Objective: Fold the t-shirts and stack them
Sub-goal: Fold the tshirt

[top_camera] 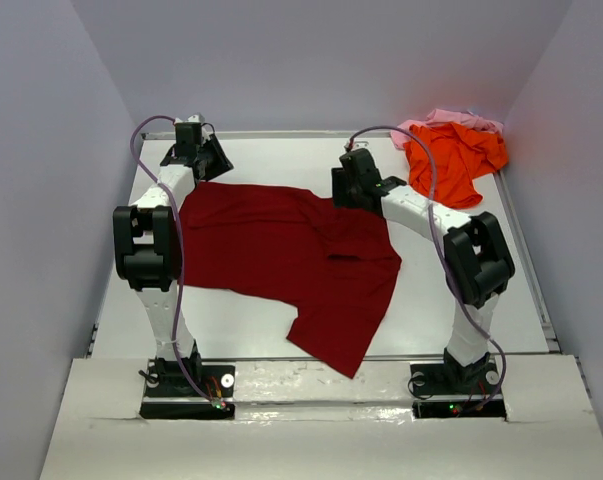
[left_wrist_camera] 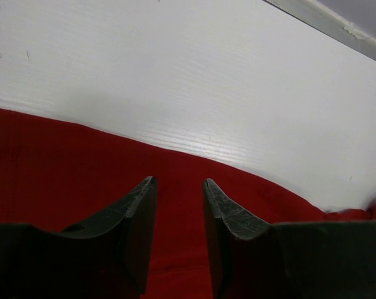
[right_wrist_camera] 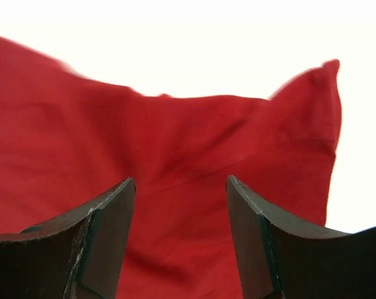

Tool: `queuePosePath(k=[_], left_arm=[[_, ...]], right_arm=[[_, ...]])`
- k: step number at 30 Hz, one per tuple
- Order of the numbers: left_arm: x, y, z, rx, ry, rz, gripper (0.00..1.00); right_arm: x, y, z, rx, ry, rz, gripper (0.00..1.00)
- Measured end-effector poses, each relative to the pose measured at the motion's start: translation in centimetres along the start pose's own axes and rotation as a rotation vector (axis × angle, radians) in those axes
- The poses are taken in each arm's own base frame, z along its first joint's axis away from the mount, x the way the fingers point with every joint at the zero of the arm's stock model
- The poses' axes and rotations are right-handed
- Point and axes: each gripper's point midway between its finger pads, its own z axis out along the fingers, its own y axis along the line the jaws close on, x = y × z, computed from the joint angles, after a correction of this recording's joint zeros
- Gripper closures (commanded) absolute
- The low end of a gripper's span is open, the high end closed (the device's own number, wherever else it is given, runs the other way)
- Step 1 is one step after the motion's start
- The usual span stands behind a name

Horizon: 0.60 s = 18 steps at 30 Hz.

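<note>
The dark red shirt (top_camera: 281, 250) lay spread and rumpled across the middle of the table (top_camera: 481, 290), one corner trailing toward the lower centre. The orange shirt (top_camera: 456, 160) sat crumpled in the upper right, with the pink shirt (top_camera: 451, 118) showing behind it. The left gripper (left_wrist_camera: 179, 182) hung over the red shirt's far edge at upper left, jaws partly spread, pinching nothing. The right gripper (right_wrist_camera: 180, 180) stood over the red shirt's upper right corner, jaws spread wide.
</note>
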Motion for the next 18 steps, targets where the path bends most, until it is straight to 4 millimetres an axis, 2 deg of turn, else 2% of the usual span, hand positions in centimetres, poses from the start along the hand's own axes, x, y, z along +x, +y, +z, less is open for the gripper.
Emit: queuePosePath(k=[5,9,13,18], left_arm=[[0.0,-0.1,0.0,0.003,0.002,0.0,0.56],[0.0,-0.1,0.0,0.004,0.003,-0.001,0.56],[0.1,-0.1,0.0,0.006,0.003,-0.001,0.56],[0.1,-0.1,0.0,0.006,0.003,0.0,0.56]], right_arm=[[3.9,-2.9,3.7,0.122,0.095,-0.024,0.35],[5.4,-4.4,5.3,0.169,0.141,-0.027,0.35],[4.8,-5.7,6.2,0.195,0.138,-0.005,0.35],[2.4,-7.7,6.5,0.246,0.09,0.024,0.35]])
